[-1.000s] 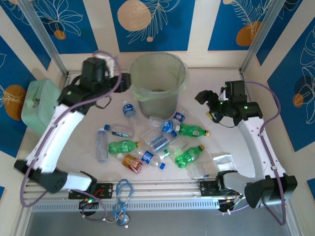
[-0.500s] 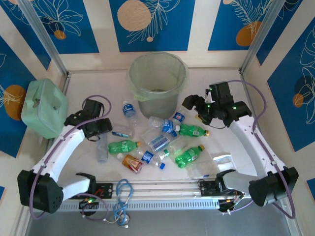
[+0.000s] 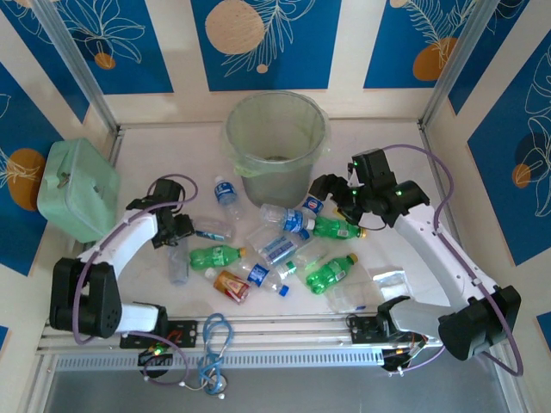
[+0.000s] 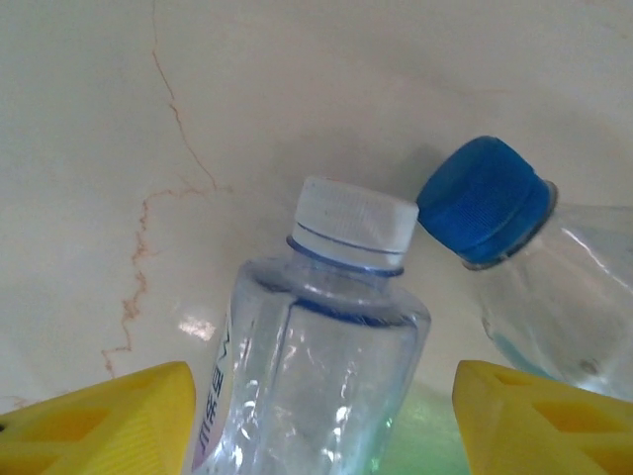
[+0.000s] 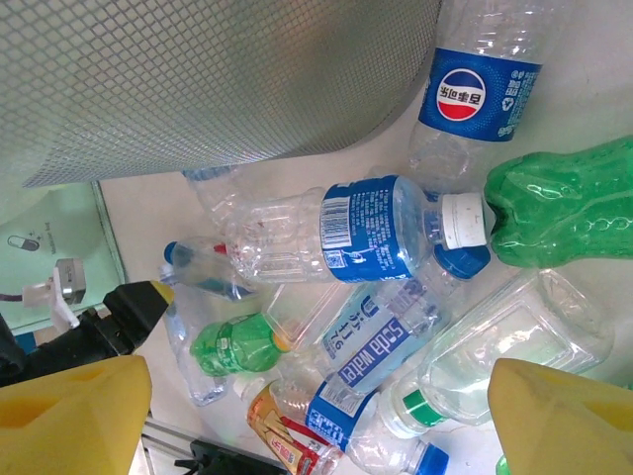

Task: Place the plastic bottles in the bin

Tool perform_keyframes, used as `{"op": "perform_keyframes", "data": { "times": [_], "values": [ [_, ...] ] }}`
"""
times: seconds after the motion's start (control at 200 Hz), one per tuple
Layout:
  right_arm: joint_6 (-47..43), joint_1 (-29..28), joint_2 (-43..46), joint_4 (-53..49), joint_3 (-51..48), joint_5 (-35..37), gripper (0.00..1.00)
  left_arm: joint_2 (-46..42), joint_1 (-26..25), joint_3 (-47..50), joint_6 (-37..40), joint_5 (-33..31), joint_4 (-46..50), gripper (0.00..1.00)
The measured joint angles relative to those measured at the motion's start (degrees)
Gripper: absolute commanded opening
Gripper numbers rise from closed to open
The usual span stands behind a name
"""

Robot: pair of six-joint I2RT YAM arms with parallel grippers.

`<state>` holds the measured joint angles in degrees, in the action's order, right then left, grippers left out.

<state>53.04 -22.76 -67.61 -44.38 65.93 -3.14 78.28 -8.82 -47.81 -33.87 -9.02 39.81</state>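
Note:
The bin [image 3: 275, 142] stands at the back centre, and its mesh-patterned wall [image 5: 198, 79] rises behind the pile. Several plastic bottles lie scattered in front of it: clear ones with blue labels [image 3: 288, 220], green ones [image 3: 330, 272] and an amber one [image 3: 231, 286]. My left gripper [image 3: 176, 231] is low at the pile's left edge, open. Its yellow fingers [image 4: 99, 416] straddle the shoulder of a clear white-capped bottle [image 4: 326, 346], next to a blue-capped one [image 4: 485, 198]. My right gripper [image 3: 331, 189] hangs open above the bottles by the bin, over a soda-water bottle [image 5: 381, 336].
A mint-green case [image 3: 76, 188] sits at the left wall. Flat clear plastic bags [image 3: 392, 280] lie at the front right of the pile. A blue cable loop [image 3: 211, 340] hangs on the front rail. Blue and cream walls close in the table.
My left arm has swung down from beside the bin to the table at the pile's left edge. My right gripper has moved left and lower, towards the bottles beside the bin.

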Motion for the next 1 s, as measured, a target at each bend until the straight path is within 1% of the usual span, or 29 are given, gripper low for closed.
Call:
{"op": "perform_keyframes", "data": {
  "times": [0.235,0.405,0.62,0.825,0.995],
  "values": [
    [0.15,-0.07,0.31,0.0,-0.09,0.2,0.89,4.37,0.57,0.17,-0.42,0.66,-2.38,0.67],
    [0.17,-0.24,0.24,0.0,-0.09,0.2,0.89,6.67,0.68,0.2,-0.66,1.33,-3.87,0.62],
    [0.39,-0.59,0.2,0.0,-0.09,0.2,0.89,7.34,0.81,0.2,-0.59,1.46,-4.48,0.57],
    [0.55,-0.66,-0.17,-0.02,-0.07,0.2,0.89,7.32,0.85,0.07,-0.52,1.46,-4.48,0.46],
    [0.07,-1.46,-0.22,-0.28,1.29,0.22,0.89,6.64,0.96,-0.48,-0.48,1.46,-3.13,0.44]
  ]
}}
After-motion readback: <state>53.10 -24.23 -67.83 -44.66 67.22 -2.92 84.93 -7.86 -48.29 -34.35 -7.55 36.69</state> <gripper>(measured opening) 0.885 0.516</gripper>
